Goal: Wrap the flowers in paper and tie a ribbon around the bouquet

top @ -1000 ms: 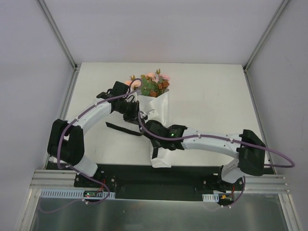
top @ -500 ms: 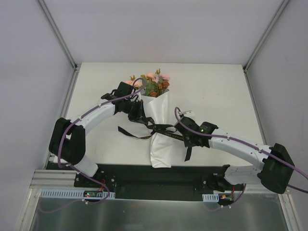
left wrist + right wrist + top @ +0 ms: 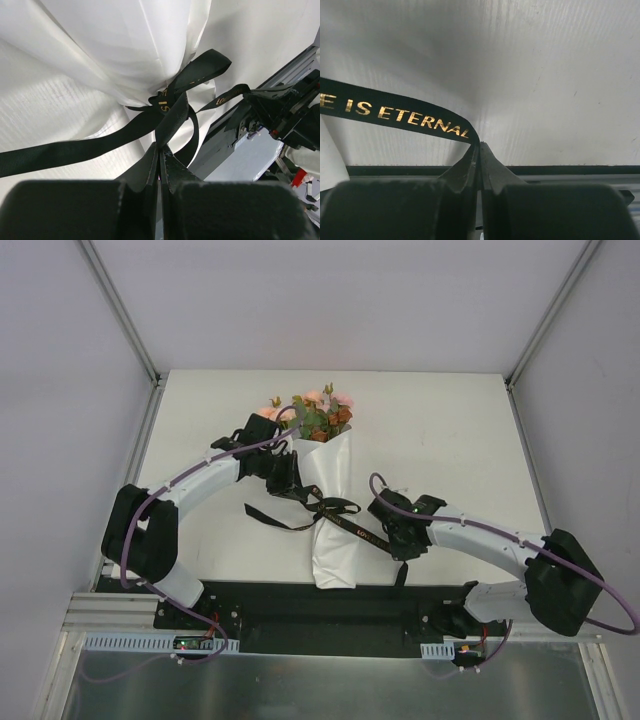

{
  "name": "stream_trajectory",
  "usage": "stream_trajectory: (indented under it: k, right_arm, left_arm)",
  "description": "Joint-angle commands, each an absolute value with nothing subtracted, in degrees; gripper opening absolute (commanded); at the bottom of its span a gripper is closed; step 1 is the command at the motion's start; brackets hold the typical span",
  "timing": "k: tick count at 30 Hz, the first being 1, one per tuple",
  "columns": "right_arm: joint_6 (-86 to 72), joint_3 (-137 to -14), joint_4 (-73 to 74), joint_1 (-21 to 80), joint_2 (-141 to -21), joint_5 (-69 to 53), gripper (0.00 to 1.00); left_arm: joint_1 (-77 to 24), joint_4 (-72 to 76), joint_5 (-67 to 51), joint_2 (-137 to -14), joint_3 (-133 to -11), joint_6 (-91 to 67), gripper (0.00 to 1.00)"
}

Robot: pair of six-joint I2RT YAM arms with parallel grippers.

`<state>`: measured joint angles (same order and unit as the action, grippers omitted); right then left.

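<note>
My left arm arches in from the near left, and my left pincer [image 3: 288, 483] is pinched tight on a loop of the ribbon [image 3: 345, 523], just beside the bouquet [image 3: 332, 465]. My right arm stretches low from the near right, my right pincer [image 3: 393, 538] clamped on one ribbon end. The bouquet lies mid-counter [image 3: 450, 430] with its flowers [image 3: 315, 415] at the far end and the ribbon crossed around its waist.

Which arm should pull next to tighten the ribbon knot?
Probably right: its pincer is shut on the ribbon with table beyond to pull across. The left pincer pinches ribbon right by the knot.
</note>
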<state>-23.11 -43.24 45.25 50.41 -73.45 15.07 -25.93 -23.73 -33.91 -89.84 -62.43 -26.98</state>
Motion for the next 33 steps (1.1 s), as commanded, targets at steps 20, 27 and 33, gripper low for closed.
stream_trajectory:
  k: [20,27,33]
  right_arm:
    - [-9.6,-40.9,35.4,28.6,-64.5,-4.8,0.54]
    - [6.2,-48.9,25.9,36.2,-64.8,-16.8,0.66]
    - [13.5,-57.1,20.0,41.4,-75.2,-19.0,0.61]
  left_arm:
    - [-26.3,-23.2,-34.1,-86.3,-60.2,-26.0,0.00]
    - [-26.4,-23.2,-34.5,-85.5,-59.1,-26.0,0.00]
    - [-26.4,-23.2,-34.8,-84.2,-58.4,-26.0,0.00]
